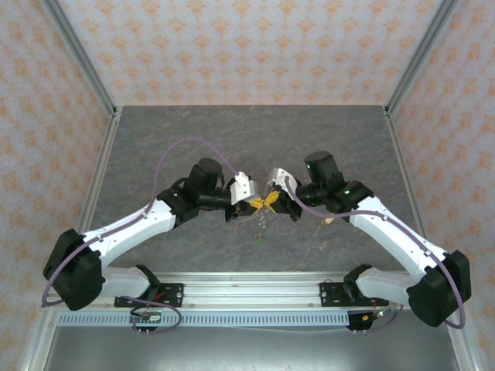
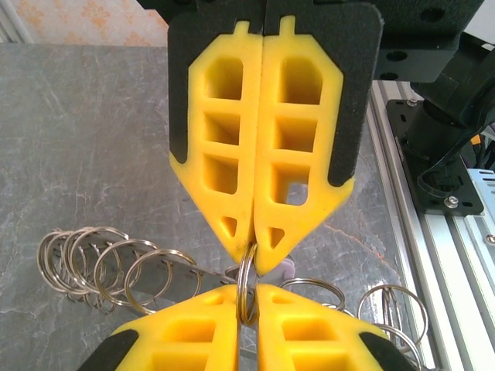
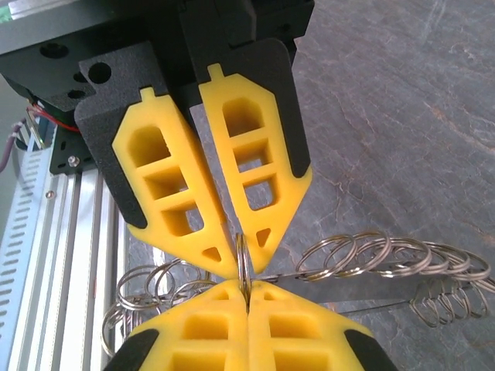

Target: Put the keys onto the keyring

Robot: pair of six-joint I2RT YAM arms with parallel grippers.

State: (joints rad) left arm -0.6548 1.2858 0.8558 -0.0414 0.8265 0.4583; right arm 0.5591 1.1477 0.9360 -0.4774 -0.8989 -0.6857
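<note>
With our left hand (image 2: pixel 247 297) slightly open and right hand (image 3: pixel 246 287) clenched tip to tip on 1 loop of the keyring (image 3: pixel 363 255), up above the counter (image 1: pixel 232 139), we should grip tight and twist slowly so it cannot slip.

surface: grey marbled tabletop (image 1: pixel 232 131), matte, darker veins | walls: peach wallpaper (image 1: pixel 247 46), orange floral repeat, back and both sides | frame: bare aluminium posts (image 1: pixel 81 54) slanting up from the back corners | near edge: aluminium rail (image 1: pixel 247 287), white slotted strip (image 1: pixel 255 318) just below | light: even, soft, faint shadows
</note>
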